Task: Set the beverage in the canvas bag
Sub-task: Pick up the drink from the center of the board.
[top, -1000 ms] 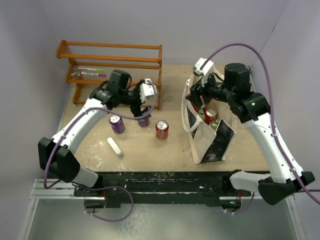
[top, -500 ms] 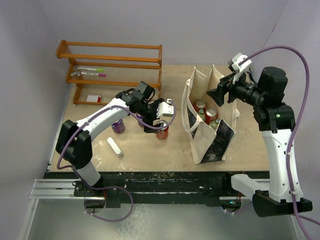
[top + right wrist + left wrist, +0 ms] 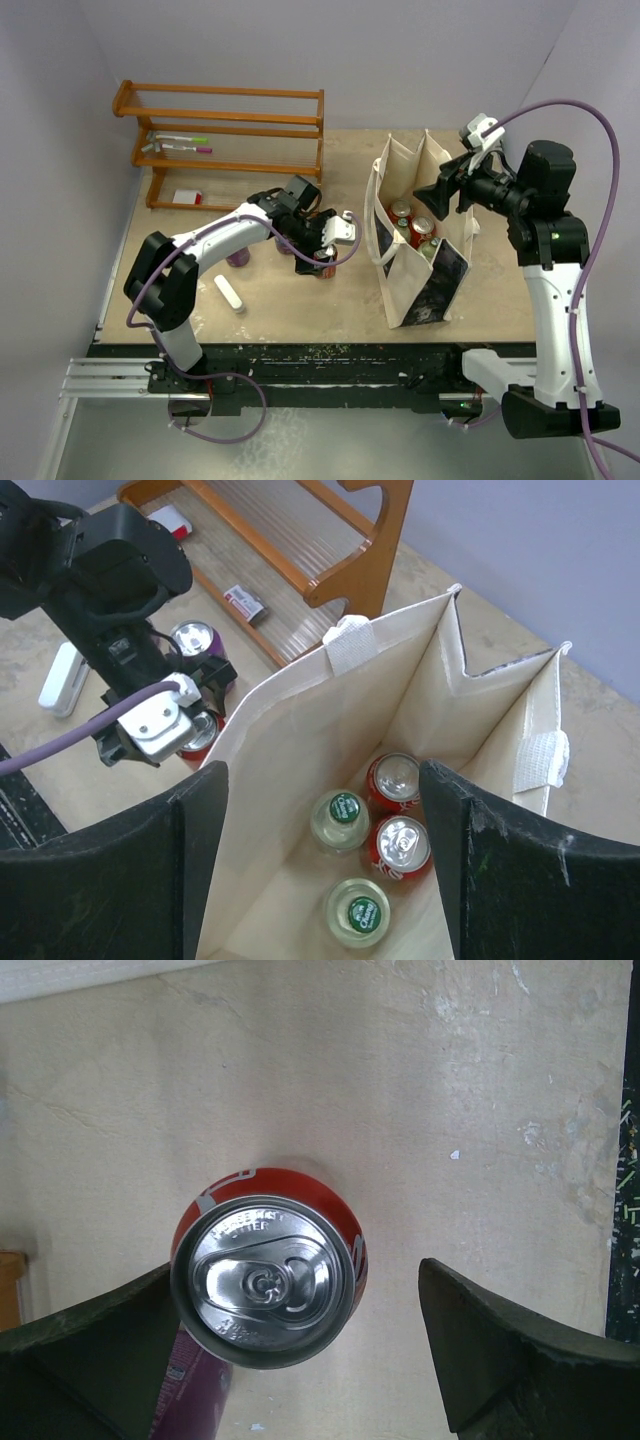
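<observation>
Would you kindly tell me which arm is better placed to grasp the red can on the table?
Left. The left fingers stand open on either side of the red can, directly above it; the right fingers hang open over the bag, away from that can.

White left arm (image 3: 210, 236) stretches low, its black two-finger left gripper (image 3: 295, 1305) angled downward, jaws wide apart, while white right arm (image 3: 556, 300) stands tall, its black right gripper (image 3: 322, 790) tilted downward, jaws parted
</observation>
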